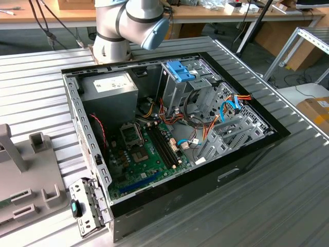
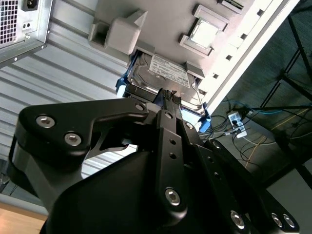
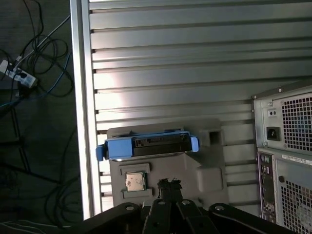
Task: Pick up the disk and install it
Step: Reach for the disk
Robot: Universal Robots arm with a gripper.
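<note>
Disk (image 3: 146, 146): seated in a grey holder (image 3: 212, 173) on the ribbed worktop (image 3: 195, 73), a blue bracket wrapping its edges; it lies just ahead of the pincer's tips, untouched, in both wrist views.
Pincer (image 3: 169, 183): clenched on nothing, tips together, poised short of the disk.
Computer case (image 1: 169, 128): lid off in the exterior view, its rear panel off to one side of the pincer.
Handling: probably dense and heavy for its size and quite rigid. The bare metal faces look smooth enough to slip, and a drive of this kind is likely to take knocks badly.
Hold: best judged across the two flat faces or the bracket's long sides, near the middle for balance and clear of the dark connector edge.
</note>
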